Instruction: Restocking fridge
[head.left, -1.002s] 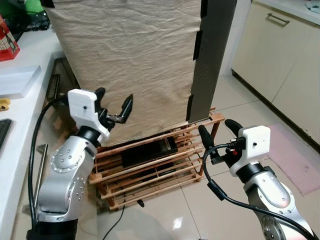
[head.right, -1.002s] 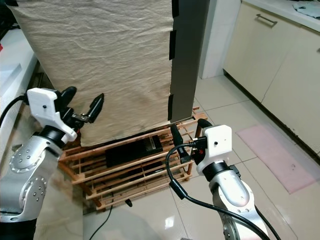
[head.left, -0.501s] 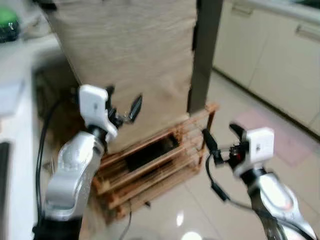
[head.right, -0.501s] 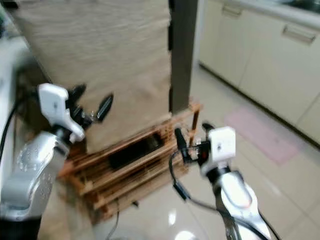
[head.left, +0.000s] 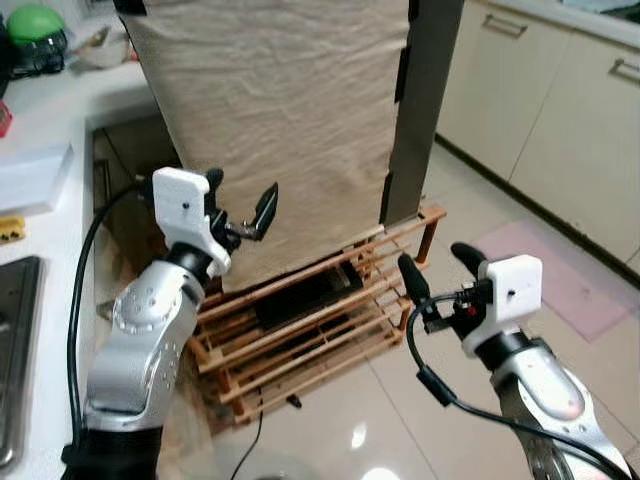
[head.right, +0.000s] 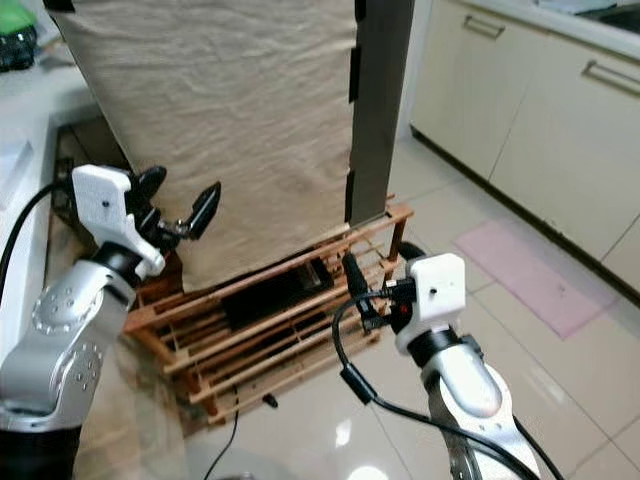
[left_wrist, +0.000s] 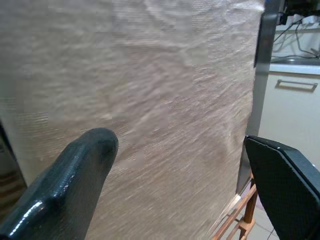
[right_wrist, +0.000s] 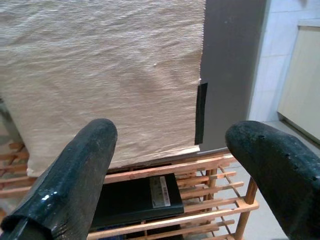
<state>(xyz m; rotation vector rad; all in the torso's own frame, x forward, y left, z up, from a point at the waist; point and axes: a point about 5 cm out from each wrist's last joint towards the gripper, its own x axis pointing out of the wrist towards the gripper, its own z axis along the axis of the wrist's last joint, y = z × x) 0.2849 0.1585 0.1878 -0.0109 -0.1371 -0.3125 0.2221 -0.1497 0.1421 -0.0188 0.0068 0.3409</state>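
**Status: Both Claws Open at the Covered Fridge**

The fridge (head.left: 425, 100) stands straight ahead of me on a wooden rack (head.left: 300, 340). A beige cloth (head.left: 280, 120) hangs over its front face; the dark grey side panel is exposed at the right edge, where black tape strips hold the cloth's edge. The cloth's lower hem ends just above the rack's top slats.

A flat black box (right_wrist: 135, 197) lies on the rack's slats below the fridge.

My left claw (head.left: 240, 210) is raised in front of the cloth, near its lower left part. Its two fingers (left_wrist: 75, 175) are spread wide and hold nothing. I cannot tell whether they touch the cloth.

My right claw (head.left: 435, 270) is held lower, beside the rack's right end, pointing at the fridge. Its fingers (right_wrist: 75, 170) are also spread wide, with nothing between them.

A white counter (head.left: 40, 170) runs along my left, with the edge of a dark stove top near me. Cream cabinets (head.left: 540, 110) line the right side. A pink mat (head.left: 565, 275) lies on the tiled floor (head.left: 380, 420) before them.
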